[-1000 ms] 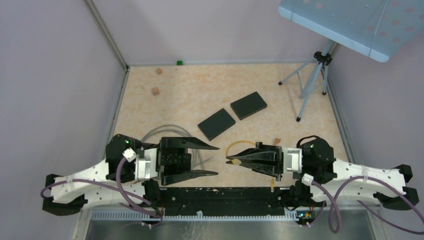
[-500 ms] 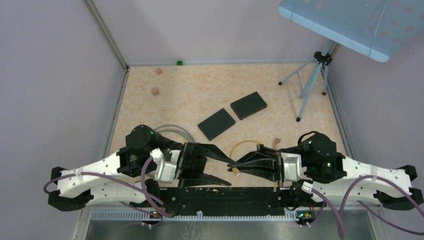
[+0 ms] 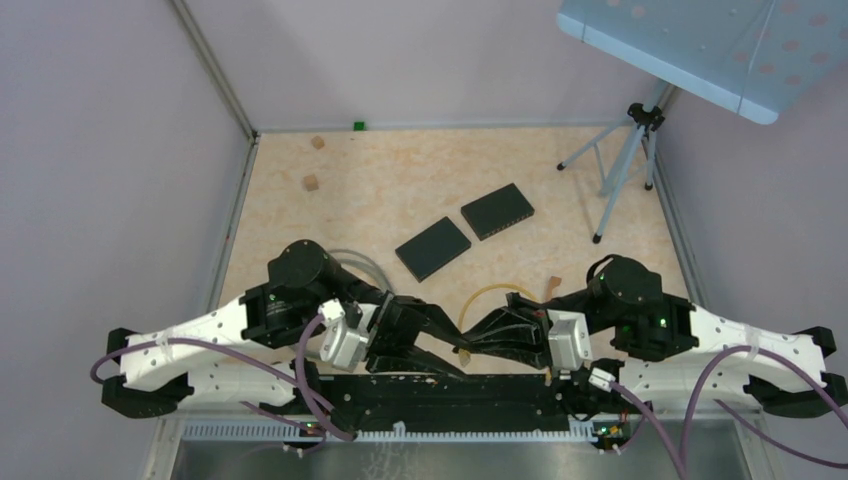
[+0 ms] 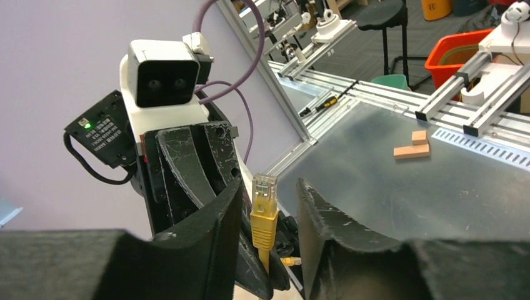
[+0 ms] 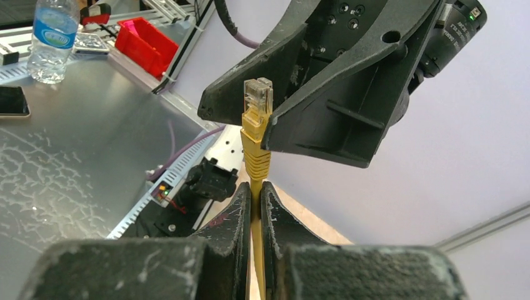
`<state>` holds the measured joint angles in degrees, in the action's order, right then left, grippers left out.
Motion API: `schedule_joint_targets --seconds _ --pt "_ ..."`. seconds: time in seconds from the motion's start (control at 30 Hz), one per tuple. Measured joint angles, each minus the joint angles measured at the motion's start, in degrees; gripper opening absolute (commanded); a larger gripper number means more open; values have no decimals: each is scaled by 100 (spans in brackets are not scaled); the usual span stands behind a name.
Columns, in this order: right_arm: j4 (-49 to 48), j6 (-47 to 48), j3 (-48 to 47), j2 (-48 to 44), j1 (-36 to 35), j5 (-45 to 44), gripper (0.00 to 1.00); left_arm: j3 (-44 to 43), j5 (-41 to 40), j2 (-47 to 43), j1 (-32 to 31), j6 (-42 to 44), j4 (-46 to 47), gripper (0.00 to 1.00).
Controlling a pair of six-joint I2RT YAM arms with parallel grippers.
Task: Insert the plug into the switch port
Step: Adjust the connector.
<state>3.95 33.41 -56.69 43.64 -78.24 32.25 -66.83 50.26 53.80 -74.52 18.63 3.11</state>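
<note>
Closest, the right tool (image 5: 255,192) was clamped on the yellow cable (image 3: 480,293) just behind its plug (image 5: 257,106), which stood between the left tool's (image 4: 269,190) parted fingers. Beyond both tools, two black switches (image 3: 433,248) lay on the tabletop (image 3: 400,180).

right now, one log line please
right end effector: shut on cable | left end effector: open around plug | plug: not inserted

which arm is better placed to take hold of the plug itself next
Left, probably. The left gripper has its jaws open on either side of the yellow plug. The right gripper is shut on the yellow cable just below the plug and could not regrip without letting go.
</note>
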Motion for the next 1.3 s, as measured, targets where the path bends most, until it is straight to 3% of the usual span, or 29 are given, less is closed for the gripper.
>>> schedule_joint_targets --seconds 0.27,0.37,0.5,0.67,0.9,1.07,1.13,1.17,1.3 --pt "85 7 0 0 0 76 0 -37 101 35 7 114 -223 14" --pt "111 4 0 0 -2 83 0 -61 107 37 7 157 -315 0" --pt "160 -7 7 -9 -2 17 27 -68 24 35 4 234 -420 0" --pt "-348 -22 361 -295 -2 -455 33 168 -702 -125 4 149 -289 0" --pt "-1971 -131 1360 -540 -2 -1329 33 1316 -2181 -669 4 -396 1106 0" --pt "-2791 -295 1589 -245 -2 -1696 30 1432 -2833 -601 -2 -728 1609 0" --pt "-3049 -350 1591 -140 -2 -1825 22 1432 -3025 -592 -13 -852 1735 0" --pt "-3165 -369 1604 -116 -2 -1908 4 1432 -3112 -588 -17 -911 1790 0" --pt "-3587 -562 1775 -131 2 -2413 0 1432 -3519 -549 -46 -1198 1884 3"
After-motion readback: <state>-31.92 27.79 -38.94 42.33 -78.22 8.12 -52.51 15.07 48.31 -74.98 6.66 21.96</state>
